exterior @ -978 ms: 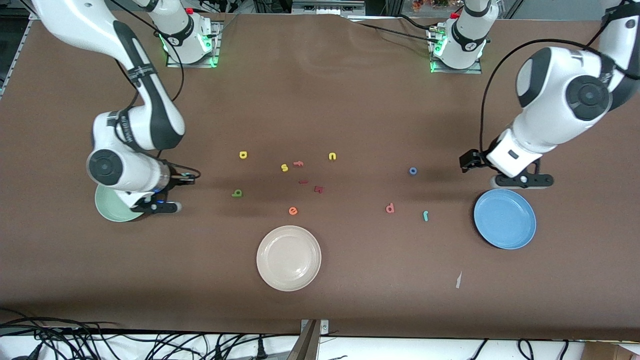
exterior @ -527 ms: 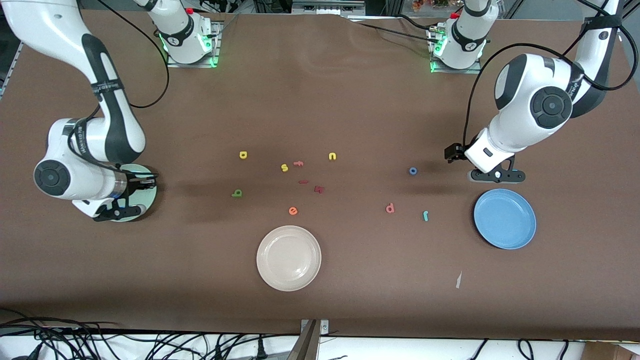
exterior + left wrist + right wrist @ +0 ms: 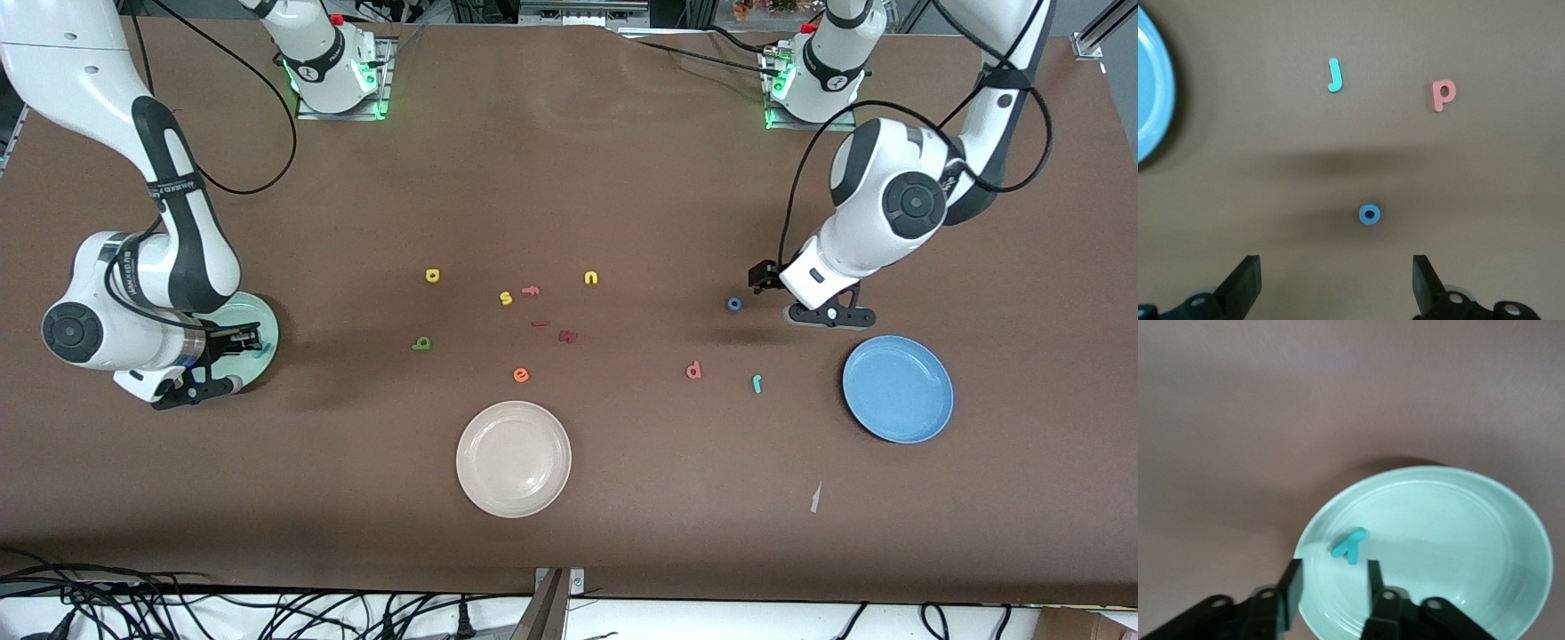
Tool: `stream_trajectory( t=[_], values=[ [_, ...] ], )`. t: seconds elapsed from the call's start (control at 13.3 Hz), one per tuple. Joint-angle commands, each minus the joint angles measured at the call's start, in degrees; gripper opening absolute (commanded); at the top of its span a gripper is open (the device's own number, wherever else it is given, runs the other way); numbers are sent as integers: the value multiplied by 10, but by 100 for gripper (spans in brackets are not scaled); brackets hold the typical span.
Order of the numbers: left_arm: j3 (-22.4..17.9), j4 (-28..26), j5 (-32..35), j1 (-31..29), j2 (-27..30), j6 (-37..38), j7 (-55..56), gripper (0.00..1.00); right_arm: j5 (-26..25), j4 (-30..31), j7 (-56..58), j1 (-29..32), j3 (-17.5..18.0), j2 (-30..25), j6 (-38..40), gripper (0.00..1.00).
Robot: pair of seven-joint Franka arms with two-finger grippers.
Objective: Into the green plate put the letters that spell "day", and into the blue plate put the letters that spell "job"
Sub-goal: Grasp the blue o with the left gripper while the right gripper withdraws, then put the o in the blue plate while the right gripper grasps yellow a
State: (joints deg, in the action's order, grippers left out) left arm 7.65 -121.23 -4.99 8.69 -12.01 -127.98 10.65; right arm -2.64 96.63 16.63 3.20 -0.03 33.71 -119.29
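Teal "y" (image 3: 1349, 545) in green plate (image 3: 1485, 513), visible frontally

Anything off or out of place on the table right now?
One stray: a small pale scrap lies on the table, nearer the front camera than the blue plate. It is no letter or plate. Nothing looks spilled or damaged.

Robotics lab setup showing here, two white arms (image 3: 142, 267) bolting onto a brown table (image 3: 622, 178), green base lights glowing, cables (image 3: 222, 609) trailing along the edge
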Motion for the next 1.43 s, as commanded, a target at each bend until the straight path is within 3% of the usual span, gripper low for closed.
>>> stream_trajectory(
  t=[0.0,0.15,0.3,0.6,0.75,1.2,1.35],
  values=[
    [0,-43,-12,20,-3,-51,-10,100,3,-11,-13,-3,20,-19,49,100],
    [9,-88,-13,21,-19,-130,-10,100,4,-7,-74,-3,45,-32,73,100],
    [9,-94,-10,37,-49,-170,-8,100,4,0,-150,-3,81,-46,92,100],
    [9,-94,-7,55,-74,-176,-4,100,4,49,-270,-3,144,-78,59,100],
    [8,-93,-6,55,-88,-200,-5,91,4,53,-321,-3,168,-80,46,100],
    [0,-79,21,55,-126,-237,-10,88,-3,130,-455,-21,229,-111,15,100],
    [0,-79,52,55,-129,-237,-10,55,-8,193,-481,-21,239,-123,-66,100]
  ],
)
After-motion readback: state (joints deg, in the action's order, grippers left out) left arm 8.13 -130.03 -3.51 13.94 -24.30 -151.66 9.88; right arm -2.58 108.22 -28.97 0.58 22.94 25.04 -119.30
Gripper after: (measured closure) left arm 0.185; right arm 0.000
